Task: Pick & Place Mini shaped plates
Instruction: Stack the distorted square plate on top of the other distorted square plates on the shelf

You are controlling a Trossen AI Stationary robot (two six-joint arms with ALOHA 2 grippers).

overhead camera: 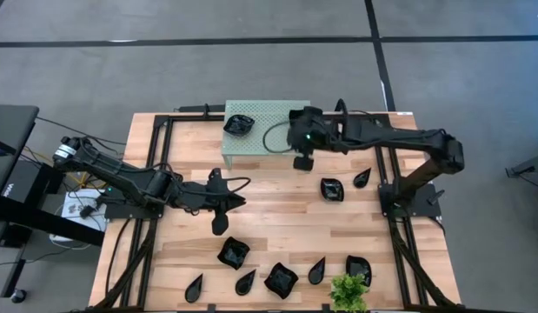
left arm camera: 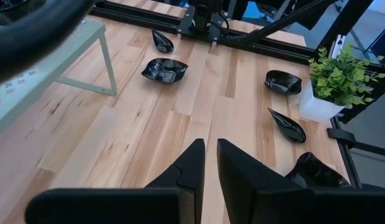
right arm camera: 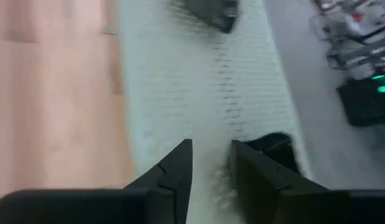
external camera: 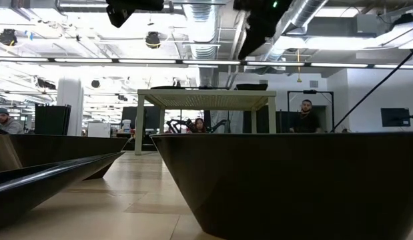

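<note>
We see the right tool (right arm camera: 209,163) above the green stand (overhead camera: 273,139), fingers slightly apart, empty. The left tool (left arm camera: 209,163) hangs over the tabletop (overhead camera: 277,213), fingers nearly together, also empty.

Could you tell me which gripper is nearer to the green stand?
The right gripper is nearer, hanging at the edge of the green stand. The left gripper is out over bare table, well clear of it.

Even, bright light falls from overhead, and in the low view the ceiling lamps (external camera: 213,63) blow out to white glare while the near black dishes (external camera: 293,180) loom as dark, soft-edged shapes, too close to be in focus. From above, the wooden table (overhead camera: 277,213) is evenly lit with only faint shadows. The right wrist view is smeared with blur across the pale green stand (right arm camera: 198,93); the left wrist view is crisp, its glossy dishes (left arm camera: 164,68) showing small highlights.
</note>
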